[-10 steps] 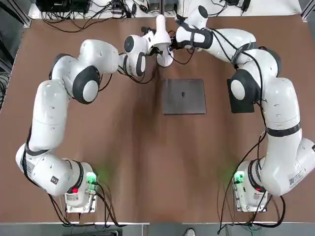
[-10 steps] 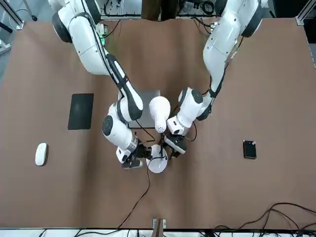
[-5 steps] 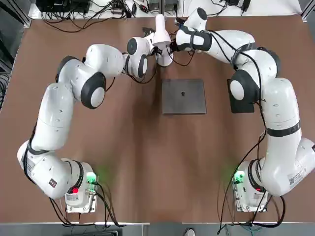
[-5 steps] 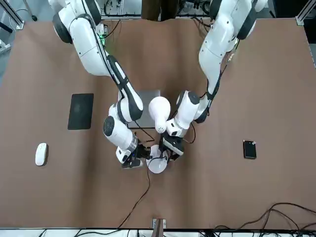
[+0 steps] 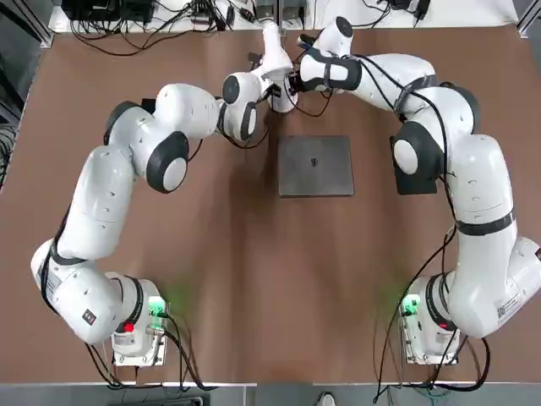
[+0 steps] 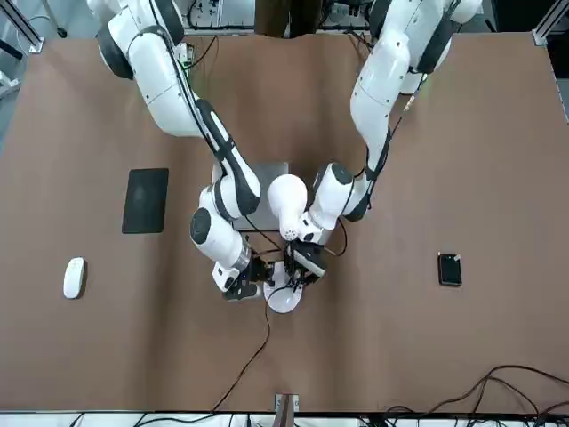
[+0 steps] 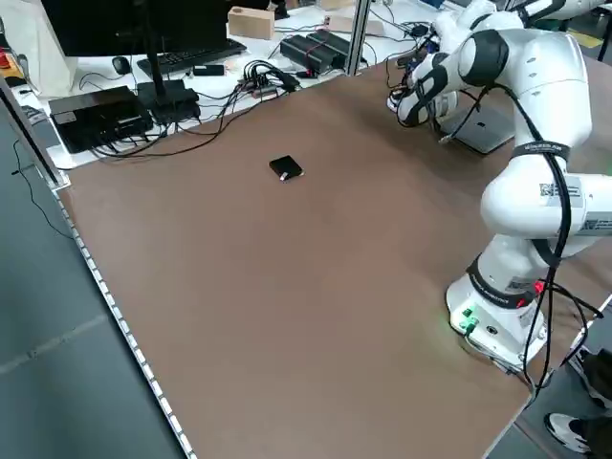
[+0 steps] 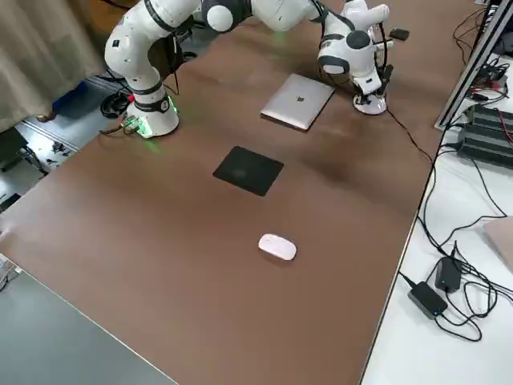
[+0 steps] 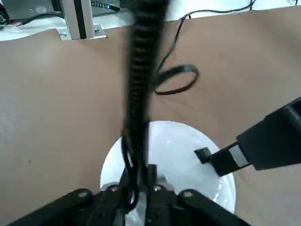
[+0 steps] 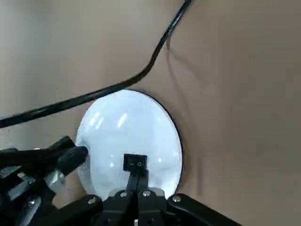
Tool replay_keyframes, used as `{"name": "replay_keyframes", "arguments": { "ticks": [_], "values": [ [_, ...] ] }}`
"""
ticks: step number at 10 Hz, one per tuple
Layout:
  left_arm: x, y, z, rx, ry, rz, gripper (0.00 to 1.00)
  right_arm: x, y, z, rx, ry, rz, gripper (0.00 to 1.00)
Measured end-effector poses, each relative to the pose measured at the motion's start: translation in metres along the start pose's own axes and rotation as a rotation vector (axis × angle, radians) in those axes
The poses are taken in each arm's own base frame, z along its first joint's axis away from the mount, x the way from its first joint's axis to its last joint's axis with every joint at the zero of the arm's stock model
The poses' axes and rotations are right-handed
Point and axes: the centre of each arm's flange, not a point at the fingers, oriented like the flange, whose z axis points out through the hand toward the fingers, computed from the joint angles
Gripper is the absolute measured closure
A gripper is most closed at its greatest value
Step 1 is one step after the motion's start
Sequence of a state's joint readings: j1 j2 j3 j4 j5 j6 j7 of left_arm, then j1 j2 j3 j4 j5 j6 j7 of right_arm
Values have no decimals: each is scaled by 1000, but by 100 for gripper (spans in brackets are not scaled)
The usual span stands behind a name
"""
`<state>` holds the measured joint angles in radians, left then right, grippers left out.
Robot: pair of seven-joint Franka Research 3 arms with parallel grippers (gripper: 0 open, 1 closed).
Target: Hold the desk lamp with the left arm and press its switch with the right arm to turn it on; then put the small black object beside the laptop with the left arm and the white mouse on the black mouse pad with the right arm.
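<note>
The desk lamp [image 6: 287,205] stands at the far middle of the table on its round white base [image 10: 127,127]. My left gripper [image 9: 138,181] is shut on the lamp's black ribbed neck [image 9: 141,70], low down where it meets the base [image 9: 174,155]. My right gripper [image 10: 136,181] is shut, and its joined tips touch the black switch [image 10: 135,162] on the base. The small black object [image 6: 450,269] lies alone on the left half of the table. The white mouse [image 6: 74,277] lies near the far right edge, beyond the black mouse pad [image 6: 146,199]. The grey laptop [image 5: 315,165] lies just in front of the lamp.
The lamp's thin black cord [image 6: 253,356] runs from the base to the table's far edge. Cables and boxes [image 7: 143,100] crowd the bench beyond that edge. Both arms arch over the far half of the table, the right one partly covering the mouse pad [image 5: 414,182] from above.
My left gripper moved in to the lamp's neck and closed on it. The right gripper stayed shut at the base.
</note>
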<state>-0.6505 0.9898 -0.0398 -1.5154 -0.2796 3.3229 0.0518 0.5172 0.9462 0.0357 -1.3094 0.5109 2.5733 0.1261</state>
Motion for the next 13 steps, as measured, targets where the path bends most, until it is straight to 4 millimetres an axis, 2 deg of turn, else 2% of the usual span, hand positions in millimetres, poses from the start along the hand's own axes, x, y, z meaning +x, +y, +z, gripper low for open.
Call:
{"name": "replay_keyframes", "arguments": {
  "ticks": [6,10,13],
  "values": [
    [0,1,0,2,0,5,85,1,1,-1,-5,-1,-4,99],
    [-9,26,1,26,2,102,85,15,7,-27,-41,-22,-26,99],
    [-10,27,1,26,3,105,85,11,0,-24,-40,-27,-32,99]
  ]
}}
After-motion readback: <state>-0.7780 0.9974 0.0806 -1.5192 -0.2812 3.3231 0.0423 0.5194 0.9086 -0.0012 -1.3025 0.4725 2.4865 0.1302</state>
